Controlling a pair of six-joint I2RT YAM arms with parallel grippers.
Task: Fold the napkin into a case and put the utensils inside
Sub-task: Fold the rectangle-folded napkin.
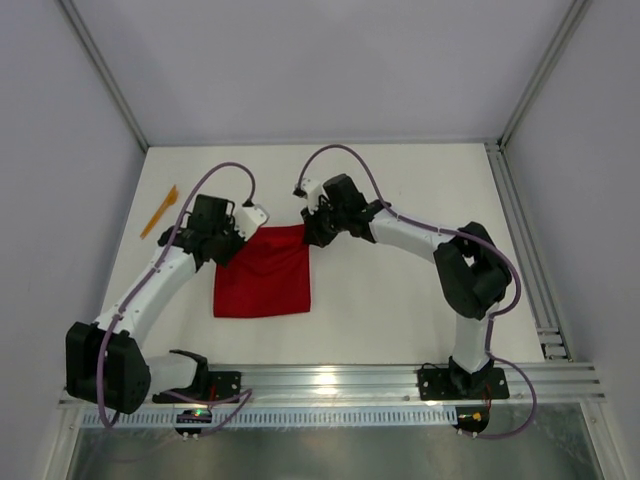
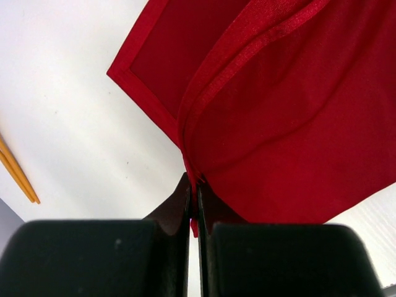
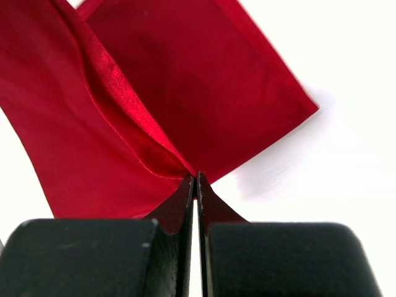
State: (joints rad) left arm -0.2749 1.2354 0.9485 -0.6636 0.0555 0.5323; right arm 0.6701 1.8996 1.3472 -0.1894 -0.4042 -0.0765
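Observation:
The red napkin [image 1: 263,275] lies doubled over on the white table between the two arms. My left gripper [image 2: 194,193] is shut on its far left corner, a strip of red hem pinched between the jaws. My right gripper [image 3: 197,179] is shut on the far right corner, where the napkin [image 3: 142,111] rises off the table in two layers. In the left wrist view the napkin [image 2: 291,117] also shows two layers with a hemmed edge. The orange utensils [image 1: 160,211] lie at the far left of the table, and the utensils [image 2: 17,173] show as thin orange handles at the left edge.
The white table [image 1: 400,280] is bounded by grey walls with metal frame posts at the back corners. An aluminium rail [image 1: 400,380] carrying both arm bases runs along the near edge.

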